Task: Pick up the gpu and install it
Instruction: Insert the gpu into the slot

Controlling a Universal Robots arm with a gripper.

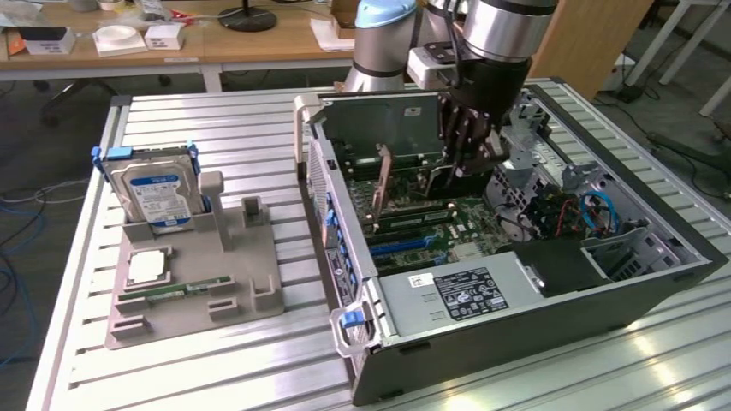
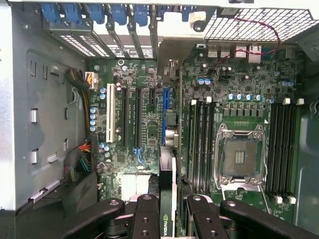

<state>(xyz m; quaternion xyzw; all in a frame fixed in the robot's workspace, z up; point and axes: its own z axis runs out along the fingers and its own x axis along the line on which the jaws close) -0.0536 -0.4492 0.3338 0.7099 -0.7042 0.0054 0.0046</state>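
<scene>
I see my gripper (image 2: 168, 209) inside the open computer case (image 1: 639, 282), its fingers (image 2: 145, 219) pinching the gpu (image 2: 167, 199) edge-on. The card hangs over the motherboard (image 2: 239, 104), its far end by the blue slot (image 2: 166, 117). The hard drive (image 1: 160, 197) stands in the grey holder (image 1: 246, 282) outside.

One open computer case (image 1: 639, 282), one gpu (image 2: 167, 199) held edge-on in one tool (image 2: 169, 219), one hard drive (image 1: 160, 193), one grey holder tray (image 1: 194, 282), one green memory stick (image 1: 177, 294), one slatted table (image 1: 228, 128), one empty processor socket (image 2: 240, 158)
</scene>
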